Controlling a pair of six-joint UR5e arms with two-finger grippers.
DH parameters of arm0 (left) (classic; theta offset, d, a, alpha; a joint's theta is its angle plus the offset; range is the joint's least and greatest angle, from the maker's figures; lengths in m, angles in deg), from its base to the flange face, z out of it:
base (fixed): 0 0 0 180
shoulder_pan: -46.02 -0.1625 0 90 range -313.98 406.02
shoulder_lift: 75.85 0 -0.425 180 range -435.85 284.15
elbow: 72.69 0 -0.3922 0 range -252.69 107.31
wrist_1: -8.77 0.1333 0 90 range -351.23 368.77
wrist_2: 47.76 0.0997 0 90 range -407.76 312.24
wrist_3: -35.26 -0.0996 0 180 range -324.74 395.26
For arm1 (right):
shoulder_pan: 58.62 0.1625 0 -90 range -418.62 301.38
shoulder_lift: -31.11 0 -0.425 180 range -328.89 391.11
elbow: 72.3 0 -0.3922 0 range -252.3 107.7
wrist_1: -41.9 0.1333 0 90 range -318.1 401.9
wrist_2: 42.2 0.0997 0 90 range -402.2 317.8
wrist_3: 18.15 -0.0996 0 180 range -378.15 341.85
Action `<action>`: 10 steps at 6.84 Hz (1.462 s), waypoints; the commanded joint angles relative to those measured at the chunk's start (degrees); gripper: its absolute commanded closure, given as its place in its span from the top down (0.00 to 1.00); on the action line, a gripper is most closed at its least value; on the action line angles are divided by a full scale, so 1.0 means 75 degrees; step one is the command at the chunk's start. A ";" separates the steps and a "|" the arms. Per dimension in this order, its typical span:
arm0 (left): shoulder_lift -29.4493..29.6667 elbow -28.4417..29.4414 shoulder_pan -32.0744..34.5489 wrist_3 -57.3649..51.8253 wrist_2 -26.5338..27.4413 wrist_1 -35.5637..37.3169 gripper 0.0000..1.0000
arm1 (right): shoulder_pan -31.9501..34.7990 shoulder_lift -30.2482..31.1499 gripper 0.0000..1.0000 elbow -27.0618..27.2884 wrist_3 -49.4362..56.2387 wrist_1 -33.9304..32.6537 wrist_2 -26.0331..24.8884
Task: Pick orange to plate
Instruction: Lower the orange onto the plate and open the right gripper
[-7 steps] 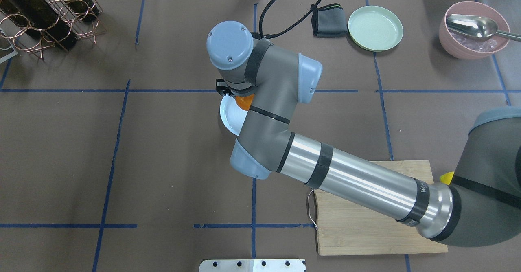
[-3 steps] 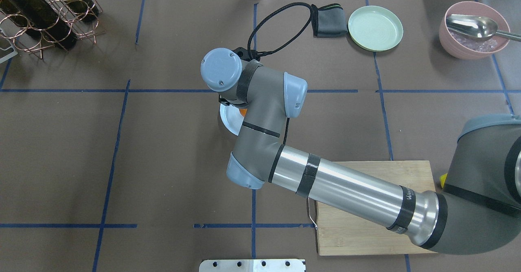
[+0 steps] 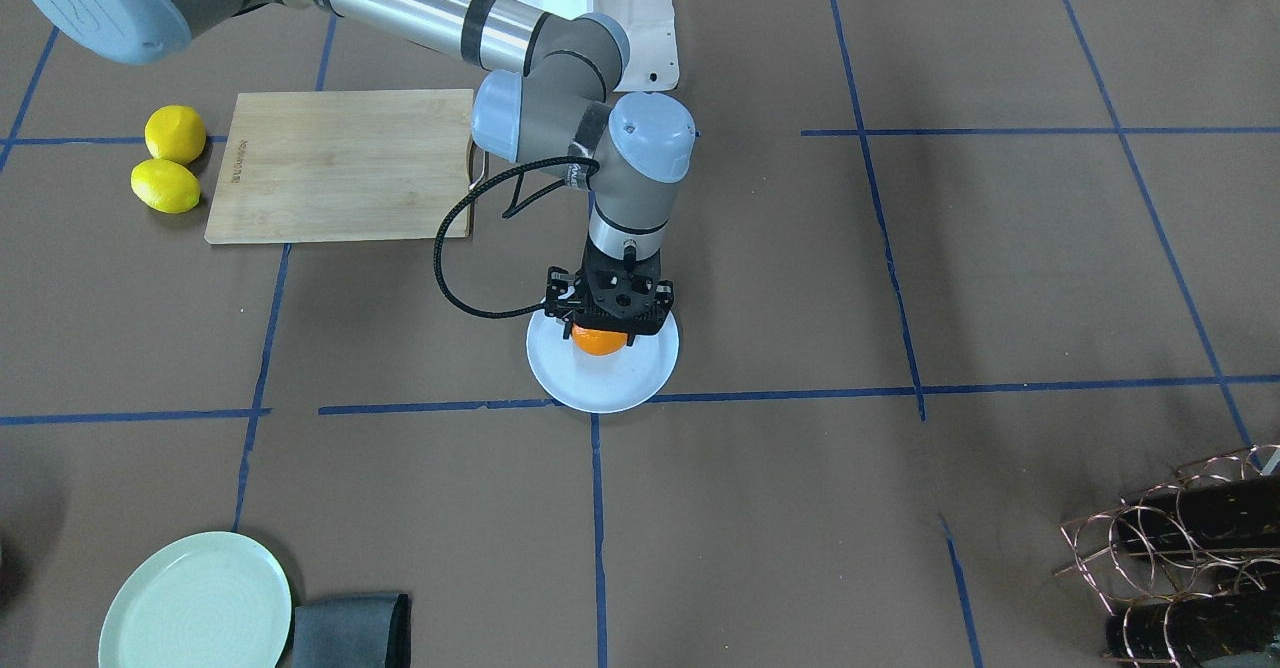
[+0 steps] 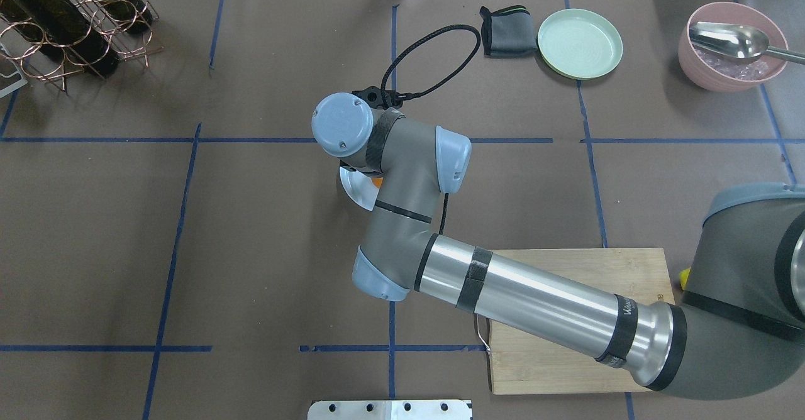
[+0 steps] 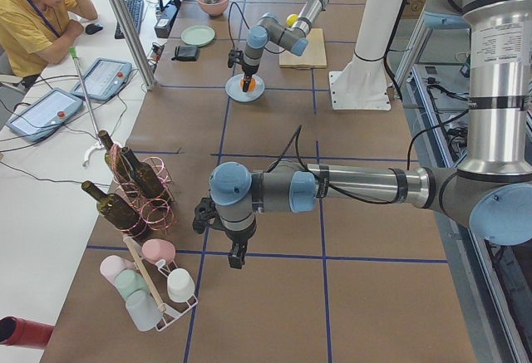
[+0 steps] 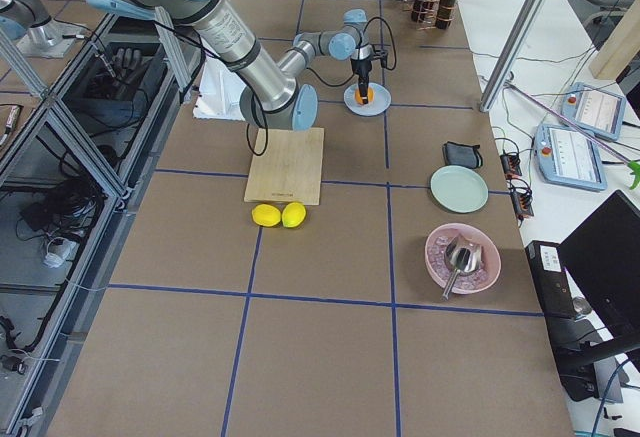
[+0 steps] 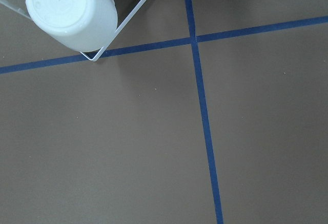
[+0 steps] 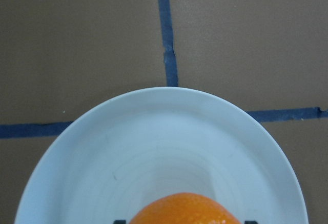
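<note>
Orange (image 3: 598, 341): clamped in the right gripper (image 3: 605, 322), low over the plate (image 3: 600, 390), above its robot-side half. Contact with the plate cannot be judged.
Right gripper: closed on the orange, pointing down at a slight tilt.
Left gripper (image 5: 237, 253): well apart from the plate, near a cup rack (image 5: 158, 292). Whether its fingers are apart or together cannot be told.
Step in hand: placing. Lower until the orange rests on the plate, then part the fingers slowly. Round fruit may roll, so release without sideways motion and lift straight up.
Front view: orange sits off-centre, inside the rim.
Overhead view: the wrist hides the gripper; only slivers of plate and orange show.
Right wrist view: bare plate ahead of the orange, with dark fingertips flanking it.
</note>
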 commanded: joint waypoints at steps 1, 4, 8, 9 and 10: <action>0.0001 0.0001 0.0000 -0.0009 0.0000 0.0000 1.00 | -0.0010 0.0004 0.58 -0.0018 -0.0001 0.0280 -0.0012; 0.0001 0.0001 0.0000 0.0003 0.0000 0.0000 1.00 | 0.0013 -0.0008 1.00 0.0040 0.0045 0.0435 -0.0012; -0.0080 0.0128 0.0000 -0.0067 0.0000 0.0012 1.00 | 0.1918 0.0550 1.00 0.2080 0.2358 -0.1234 0.2149; -0.0046 0.0048 0.0000 -0.0056 0.0011 0.0023 1.00 | 0.2573 0.1320 1.00 0.3425 0.3492 -0.2030 0.2817; -0.0045 -0.0011 0.0000 0.0002 0.0000 0.0035 1.00 | 0.3310 0.2071 1.00 0.4401 0.4930 -0.2630 0.3242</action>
